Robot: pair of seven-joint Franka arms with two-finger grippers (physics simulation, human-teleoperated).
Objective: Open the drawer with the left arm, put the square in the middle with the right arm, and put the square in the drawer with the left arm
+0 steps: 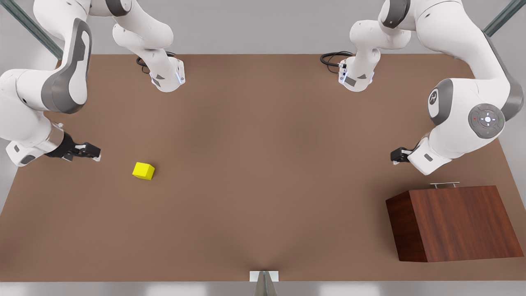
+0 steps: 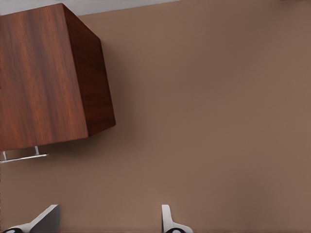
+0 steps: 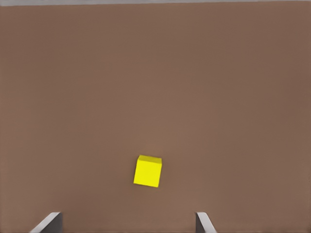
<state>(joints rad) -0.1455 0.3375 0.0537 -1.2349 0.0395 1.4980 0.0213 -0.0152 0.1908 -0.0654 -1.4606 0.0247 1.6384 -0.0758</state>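
Closed drawer (image 1: 454, 222) nearest; left gripper (image 1: 397, 155) near its handle (image 1: 444, 185), fingers spread. Right gripper (image 1: 91, 152) beside square (image 1: 143, 170), fingers apart.

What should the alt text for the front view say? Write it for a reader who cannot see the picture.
A small yellow square sits on a brown table, just ahead of the right hand, open, at the front view's left. At the front view's right, the left hand, open, hangs near a closed wooden drawer cabinet with a silver handle.
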